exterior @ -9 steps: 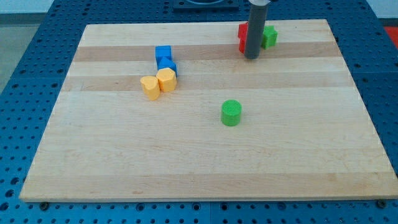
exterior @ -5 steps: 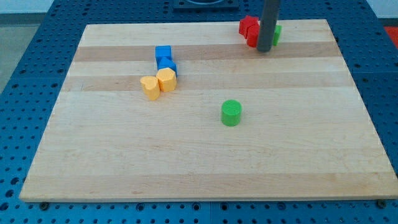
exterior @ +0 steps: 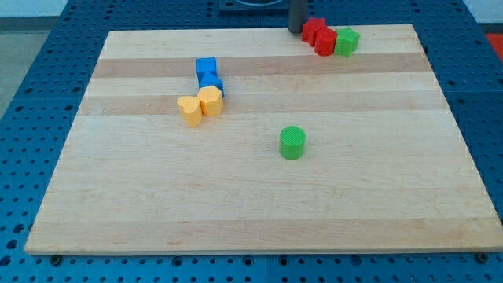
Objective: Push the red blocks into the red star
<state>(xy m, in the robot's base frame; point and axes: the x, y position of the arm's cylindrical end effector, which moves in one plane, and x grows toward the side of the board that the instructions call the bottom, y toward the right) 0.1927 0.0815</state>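
my tip (exterior: 297, 31) at the desk's (exterior: 259, 204) top edge, just left of two touching red blocks (exterior: 320, 36), shapes unclear. no claw on this rod. green block (exterior: 346, 41) touching their right side. well down-left of the reds: two blue blocks (exterior: 208, 74), two yellow blocks (exterior: 200, 105). green cylinder (exterior: 292, 142) well below them.

One cam, high at board's (exterior: 259, 196) near edge, angled down, whole board in view
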